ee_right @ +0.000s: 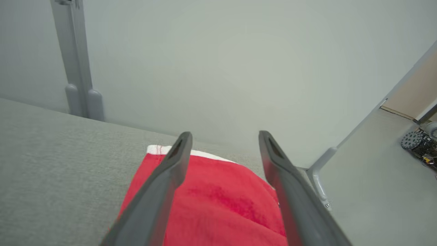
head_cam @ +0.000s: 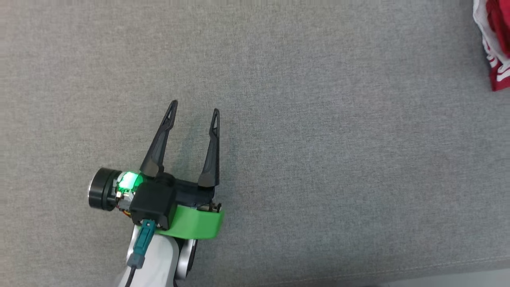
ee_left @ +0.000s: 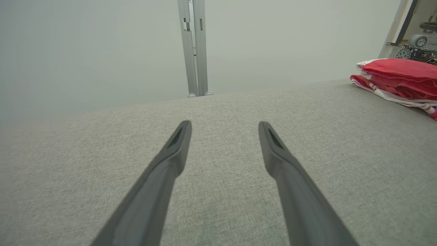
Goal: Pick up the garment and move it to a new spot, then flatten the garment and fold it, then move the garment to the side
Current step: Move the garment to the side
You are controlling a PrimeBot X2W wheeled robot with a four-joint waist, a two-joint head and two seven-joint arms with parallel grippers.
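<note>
The garment (head_cam: 496, 40) is a folded red and white cloth lying at the far right edge of the grey surface; it also lies at the right in the left wrist view (ee_left: 399, 77). My left gripper (head_cam: 194, 106) hovers open over bare grey fabric at lower left, well away from the garment, with nothing between its fingers (ee_left: 177, 143). In the right wrist view my right gripper (ee_right: 225, 136) stands open just above the garment (ee_right: 218, 201), its two fingers spread over the red cloth and gripping nothing.
The grey fabric surface (head_cam: 318, 159) spans the whole head view, with its front edge at the bottom right. A pale wall and a grey metal post (ee_left: 193, 48) stand behind it. Beyond the surface's right edge lie floor and some machine parts (ee_right: 420, 145).
</note>
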